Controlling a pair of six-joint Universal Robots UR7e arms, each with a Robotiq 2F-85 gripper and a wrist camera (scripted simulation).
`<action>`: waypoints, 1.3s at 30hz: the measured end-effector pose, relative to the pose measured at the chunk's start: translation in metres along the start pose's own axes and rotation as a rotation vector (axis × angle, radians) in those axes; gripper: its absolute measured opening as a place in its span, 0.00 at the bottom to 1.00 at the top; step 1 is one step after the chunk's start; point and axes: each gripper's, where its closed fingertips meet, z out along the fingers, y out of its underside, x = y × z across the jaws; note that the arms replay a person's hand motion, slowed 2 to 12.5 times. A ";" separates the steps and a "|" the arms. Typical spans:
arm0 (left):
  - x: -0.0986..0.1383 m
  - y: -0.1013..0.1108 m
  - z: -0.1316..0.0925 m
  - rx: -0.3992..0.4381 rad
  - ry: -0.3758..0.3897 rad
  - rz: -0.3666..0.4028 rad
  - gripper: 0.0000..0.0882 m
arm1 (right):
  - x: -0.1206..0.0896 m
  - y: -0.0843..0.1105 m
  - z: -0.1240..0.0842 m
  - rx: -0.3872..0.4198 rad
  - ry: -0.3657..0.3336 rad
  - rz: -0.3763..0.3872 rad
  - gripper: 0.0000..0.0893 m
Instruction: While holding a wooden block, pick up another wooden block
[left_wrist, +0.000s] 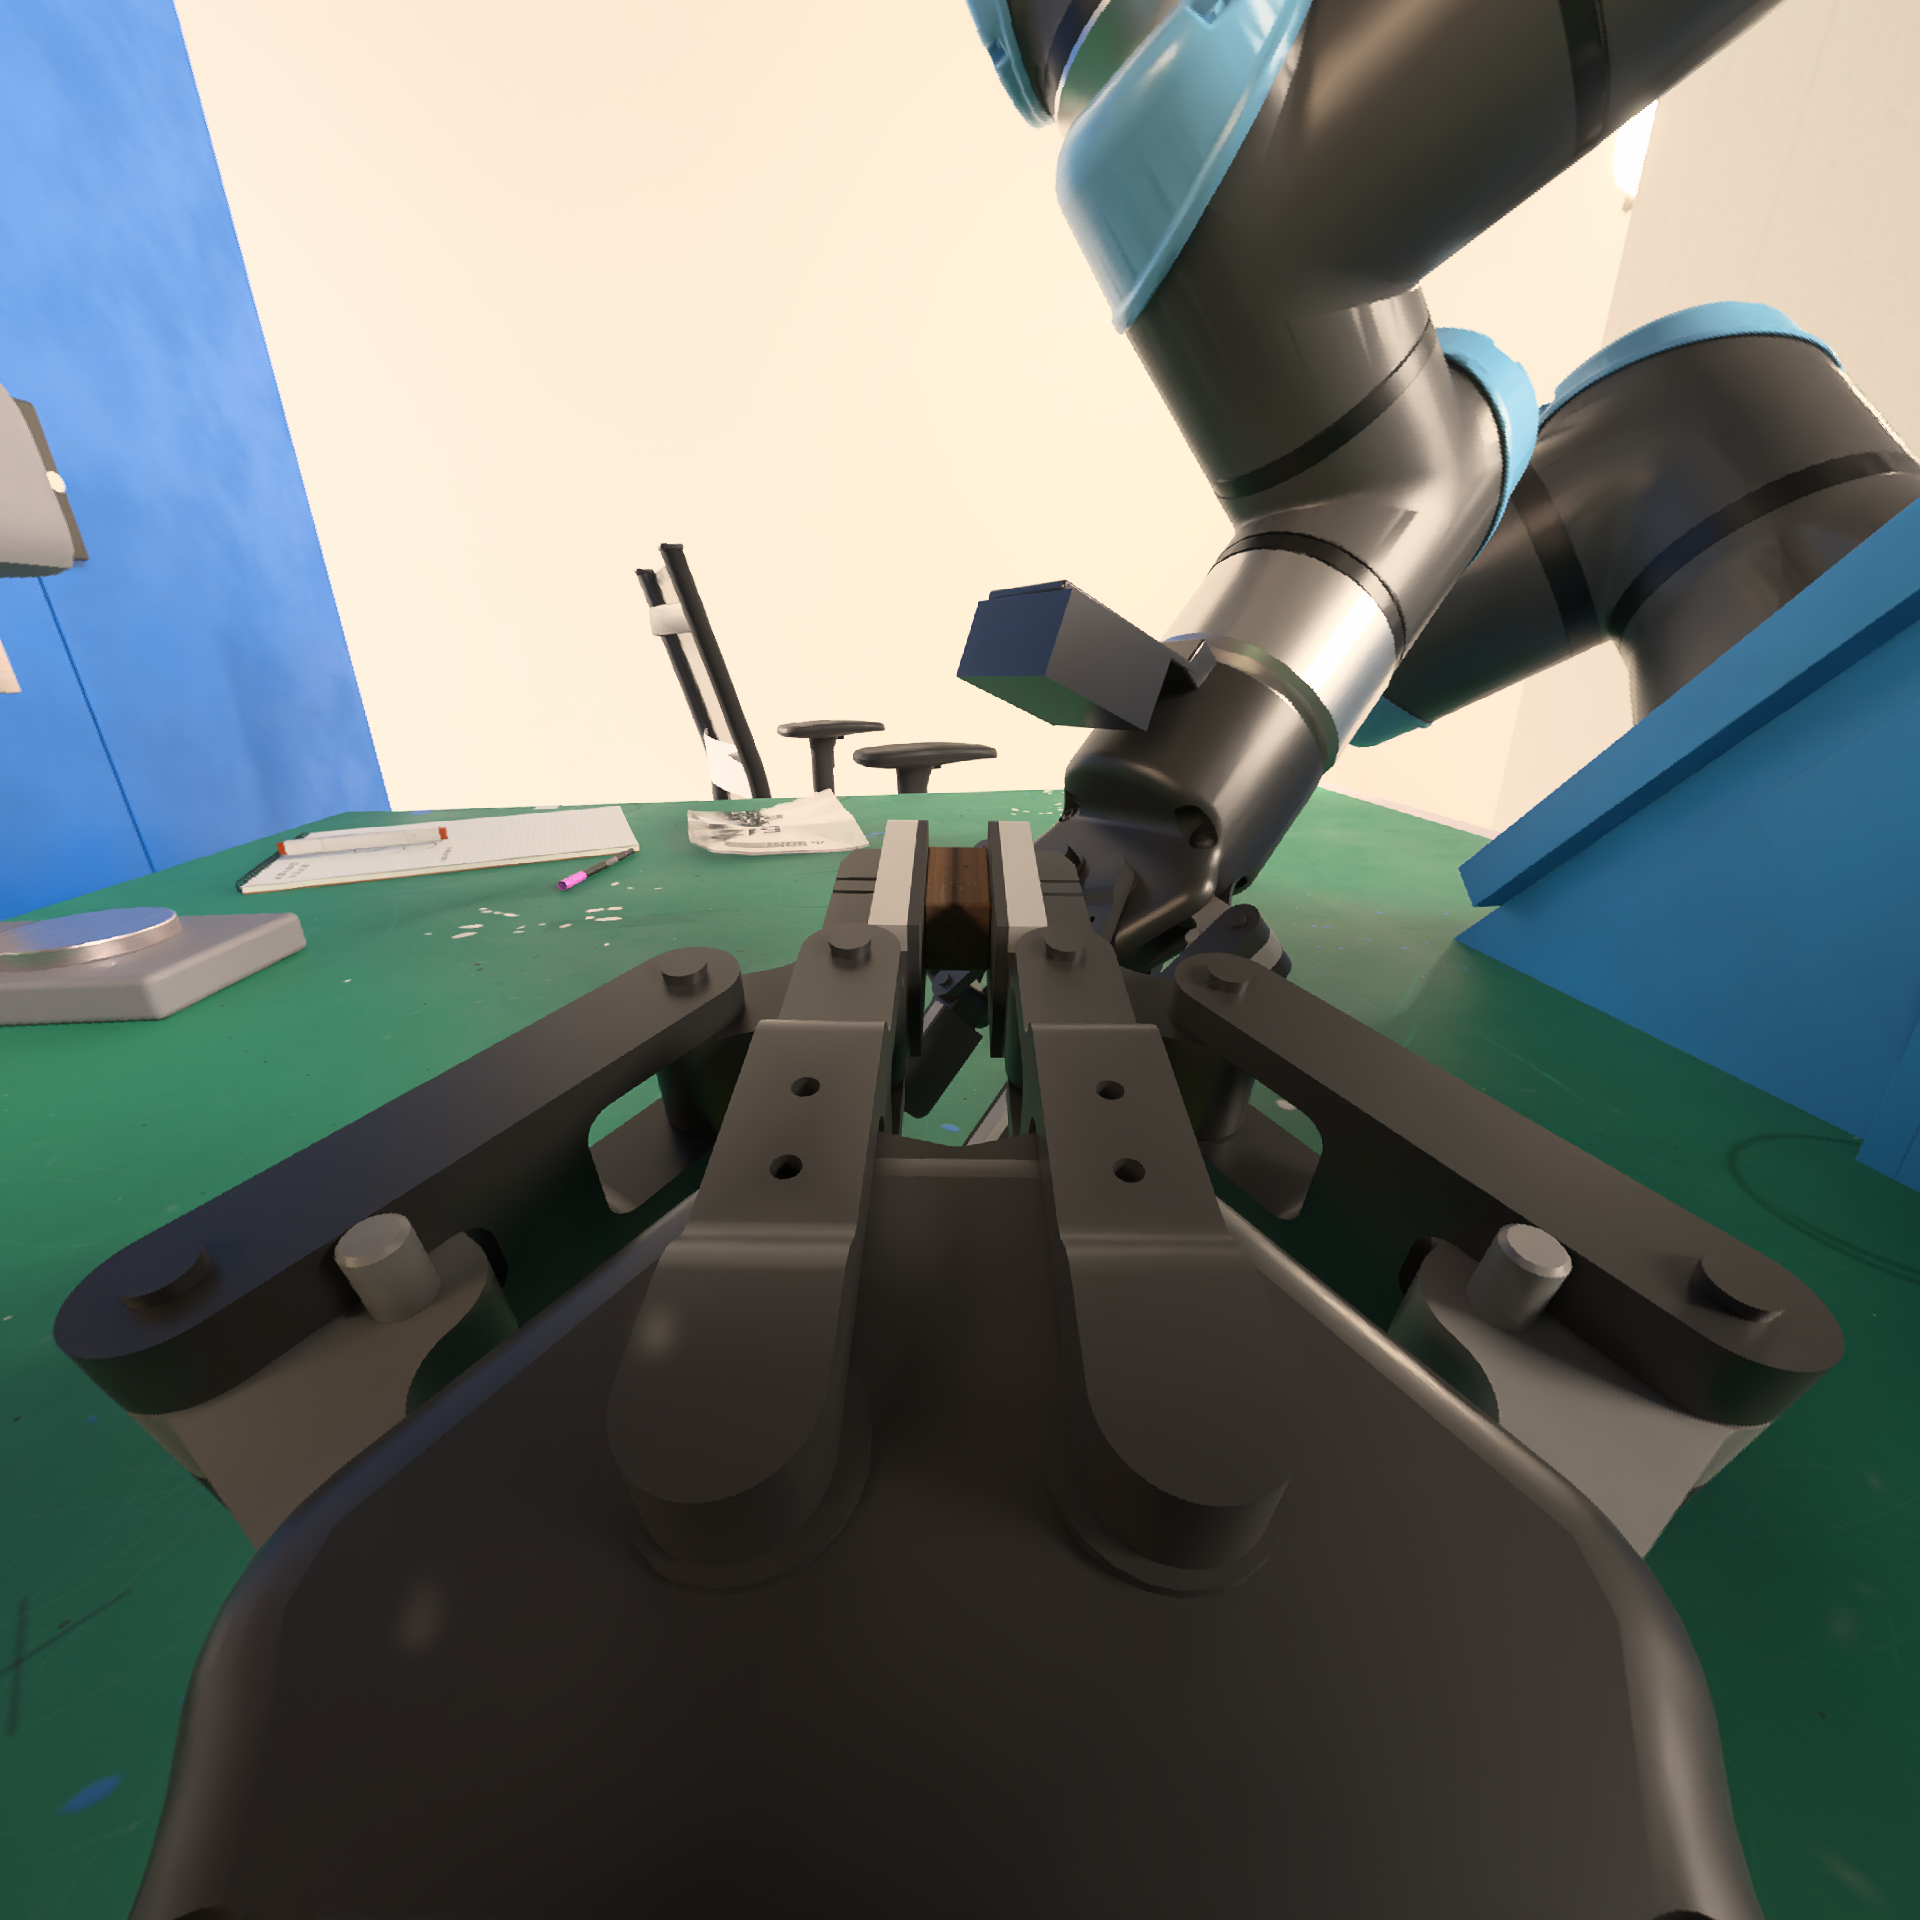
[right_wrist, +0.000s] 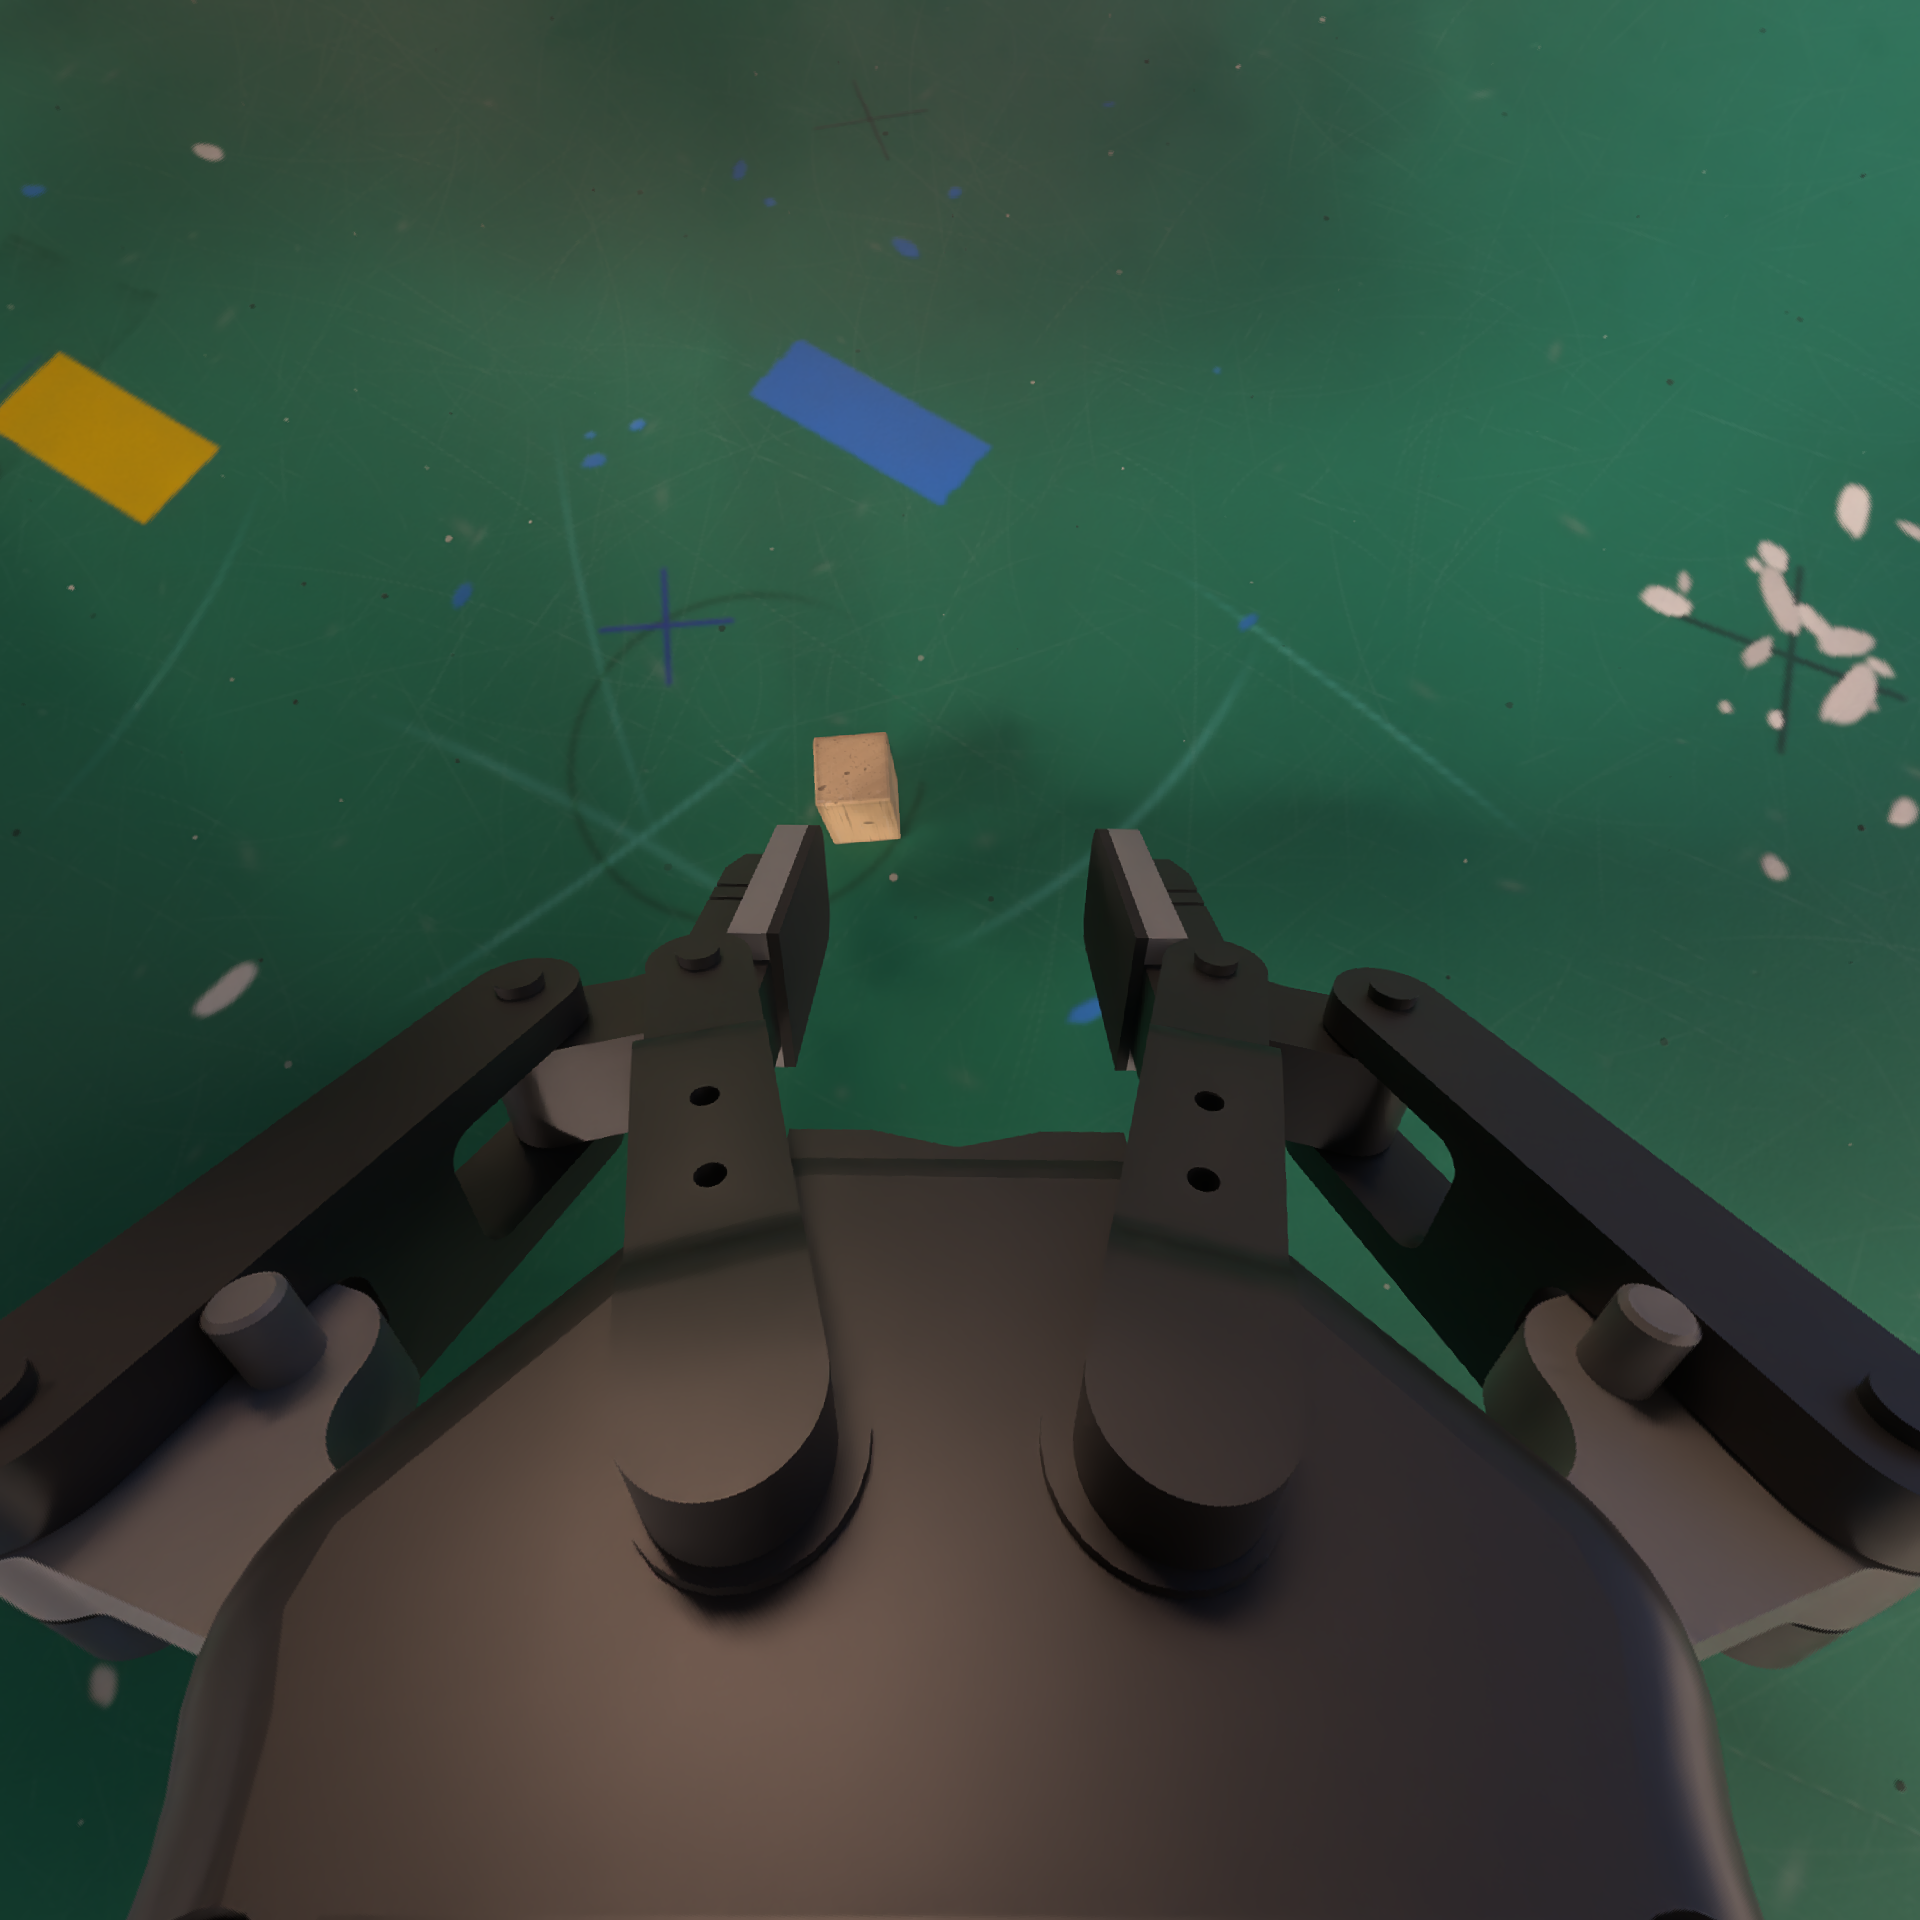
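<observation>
In the left wrist view my left gripper (left_wrist: 956, 873) is shut on a dark brown wooden block (left_wrist: 954, 902), held between its pads above the green table (left_wrist: 416, 1039). Behind it, the right arm (left_wrist: 1299, 644) reaches down toward the table. In the right wrist view my right gripper (right_wrist: 956, 862) is open and empty, pointing down at the table (right_wrist: 1351, 416). A light tan wooden block (right_wrist: 856, 787) lies on the table just beyond the left fingertip (right_wrist: 795, 883), left of the gap's centre line and apart from both fingers.
A grey machine with a round plate, a notepad (left_wrist: 447, 847), a pink-capped pen (left_wrist: 594, 871) and a crumpled paper (left_wrist: 774, 826) sit at the table's far side. A blue box (left_wrist: 1714, 914) stands at right. Blue tape (right_wrist: 869, 421), yellow tape (right_wrist: 104, 436) and white flecks (right_wrist: 1808, 634) mark the mat.
</observation>
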 end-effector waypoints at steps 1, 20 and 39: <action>0.000 0.000 0.000 0.000 -0.002 0.002 0.11 | -0.001 0.000 0.000 0.001 0.000 0.004 0.50; 0.007 -0.001 -0.001 -0.002 0.007 0.034 0.11 | -0.006 0.002 0.004 -0.056 0.025 0.028 0.46; -0.008 -0.010 -0.010 0.044 -0.079 0.028 0.11 | -0.027 -0.011 0.017 -0.021 -0.096 -0.119 0.45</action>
